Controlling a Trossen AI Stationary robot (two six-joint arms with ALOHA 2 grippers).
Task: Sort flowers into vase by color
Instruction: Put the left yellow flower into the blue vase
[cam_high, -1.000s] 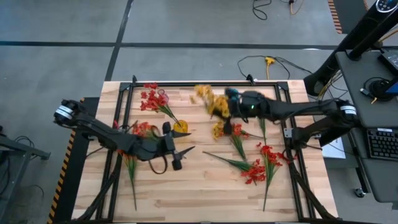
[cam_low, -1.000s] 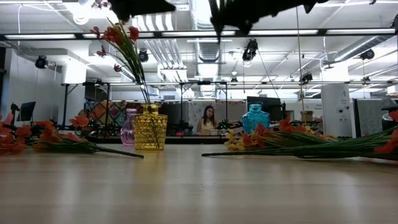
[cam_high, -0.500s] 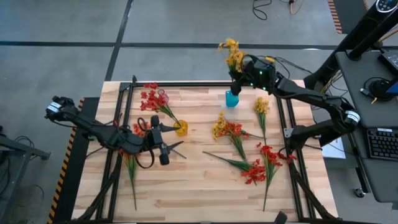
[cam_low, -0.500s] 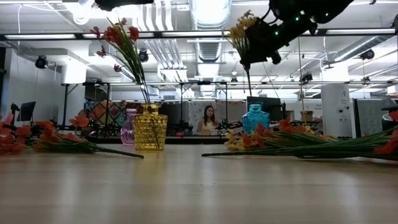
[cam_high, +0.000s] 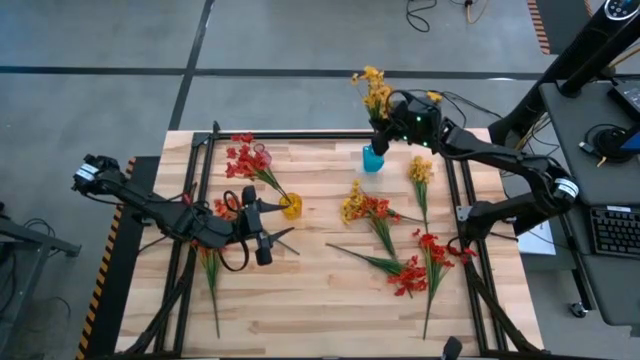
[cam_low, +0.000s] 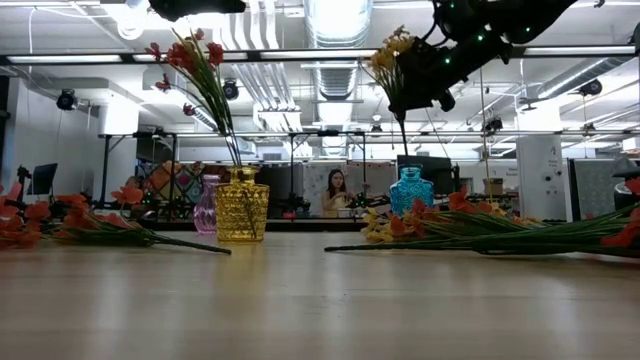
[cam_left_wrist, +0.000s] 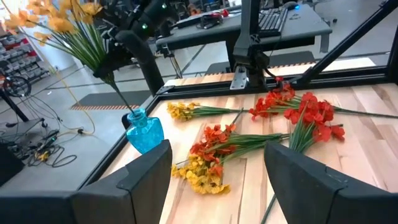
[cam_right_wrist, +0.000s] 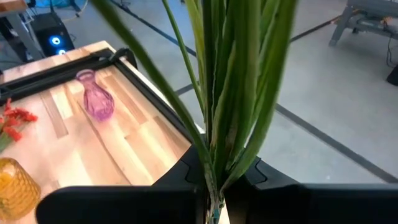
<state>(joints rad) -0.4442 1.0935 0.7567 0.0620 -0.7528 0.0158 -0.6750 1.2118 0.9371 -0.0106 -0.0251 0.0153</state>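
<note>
The pale wooden plank bench (cam_high: 320, 300) shows a smooth matt face with visible grain and seams, framed by dark matt metal rails (cam_high: 330, 135). The amber-yellow textured glass vase (cam_low: 241, 205) glints, its surface knobbly and glossy. The turquoise faceted glass vase (cam_left_wrist: 143, 131) shines clear and slick, and the pink smooth glass vase (cam_right_wrist: 95, 95) looks see-through and polished. The yellow artificial flower sprig (cam_low: 392, 62) has plastic-looking green blades (cam_right_wrist: 230, 81), smooth with a slight sheen. The red-orange artificial blossoms (cam_left_wrist: 309, 112) look soft, cloth-like and matt. The right hand (cam_right_wrist: 214, 180) and left hand (cam_left_wrist: 217, 180) are matt black plastic.
</note>
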